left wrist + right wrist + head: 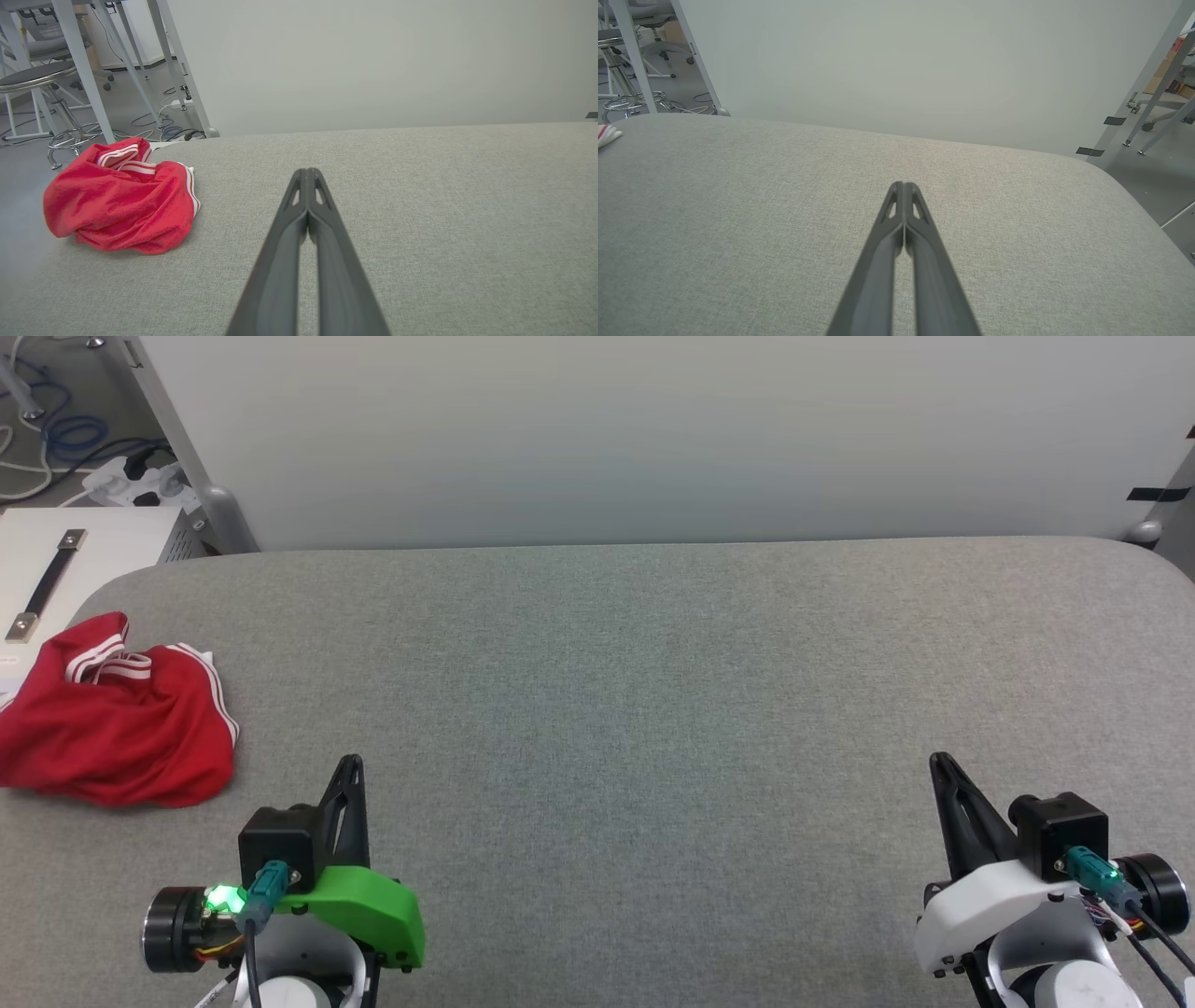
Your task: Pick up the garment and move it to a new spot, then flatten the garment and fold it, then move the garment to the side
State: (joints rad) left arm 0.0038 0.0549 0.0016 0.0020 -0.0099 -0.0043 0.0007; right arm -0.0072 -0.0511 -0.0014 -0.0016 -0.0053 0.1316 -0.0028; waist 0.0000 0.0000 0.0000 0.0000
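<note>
Left fingers (350,775) are pressed together, tip to tip, nothing between them, and the left wrist view shows the same: the two dark blades (308,186) meet along a single seam. Right fingers (943,775) match them, closed and empty, and up close (903,196) they are shut tight too. Both pairs point away from the robot over the grey fabric surface (653,709), low in the head view and well apart, left and right.

Out from the left fingers, ahead and to the left, there's the garment (112,737): a crumpled red heap right at the surface's left edge, white-striped trim bunched on top. From the left wrist (121,210) it sits clear of the fingers, not touched, with folds tucked under and a striped hem running down its right side.

Beyond the surface's left corner stands a white box (103,537) with a black handle (47,581) on top; what it holds can't be seen. Behind it, a power strip (131,481) and loose cables (65,434) lie on the floor. A pale wall (653,429) backs the surface.
</note>
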